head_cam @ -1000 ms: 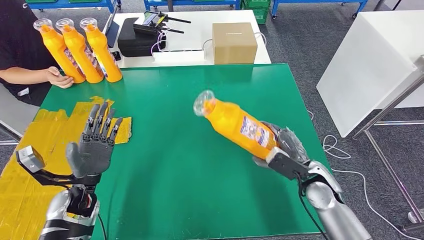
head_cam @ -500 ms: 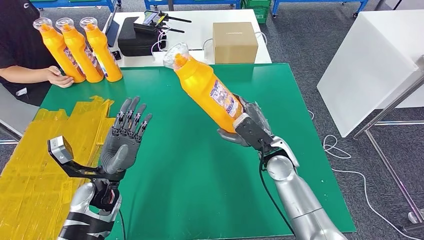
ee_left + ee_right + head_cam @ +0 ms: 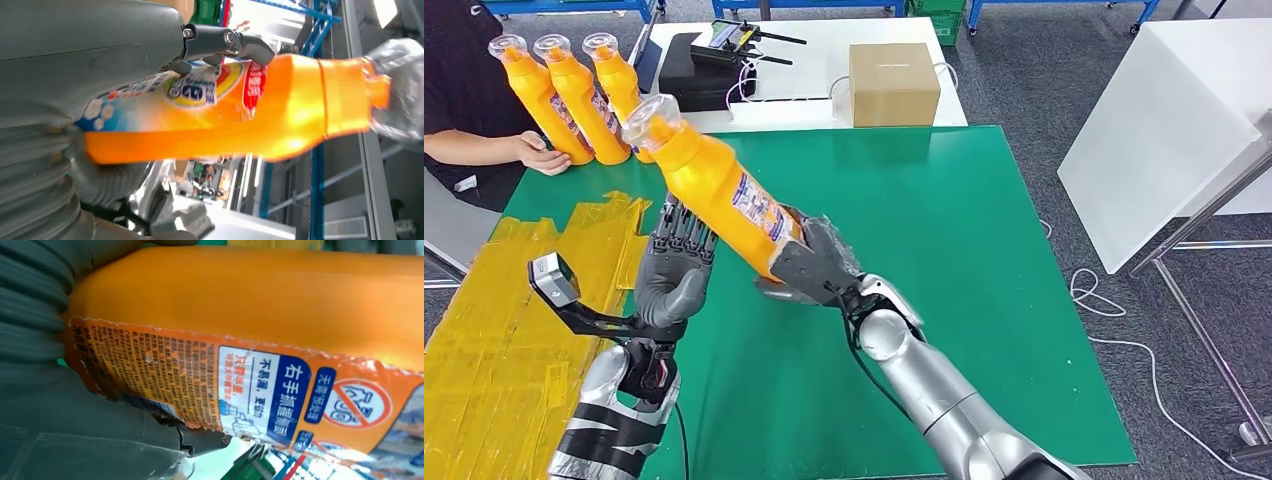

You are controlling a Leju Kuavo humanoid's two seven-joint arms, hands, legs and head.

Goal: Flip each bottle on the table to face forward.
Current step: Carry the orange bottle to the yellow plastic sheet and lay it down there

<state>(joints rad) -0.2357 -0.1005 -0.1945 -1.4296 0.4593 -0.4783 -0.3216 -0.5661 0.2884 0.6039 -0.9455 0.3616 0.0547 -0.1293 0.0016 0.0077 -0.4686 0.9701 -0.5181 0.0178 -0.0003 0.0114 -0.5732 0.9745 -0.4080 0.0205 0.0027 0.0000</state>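
Right hand [image 3: 809,265] grips tilted bottle [image 3: 709,185] base; left hand [image 3: 674,270] upright behind it, fingers [image 3: 686,228] spread, touching.

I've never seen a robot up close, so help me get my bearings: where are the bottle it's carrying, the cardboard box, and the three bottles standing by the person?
carried bottle [image 3: 714,190], head view, orange body above the label.
cardboard box [image 3: 894,85], head view, front face.
three standing bottles [image 3: 584,100], head view, middle bottle's body.

The label [image 3: 260,390] on the orange bottle [image 3: 250,295] I hold reads "右手抓握面", beside a red prohibition sign [image 3: 356,403].
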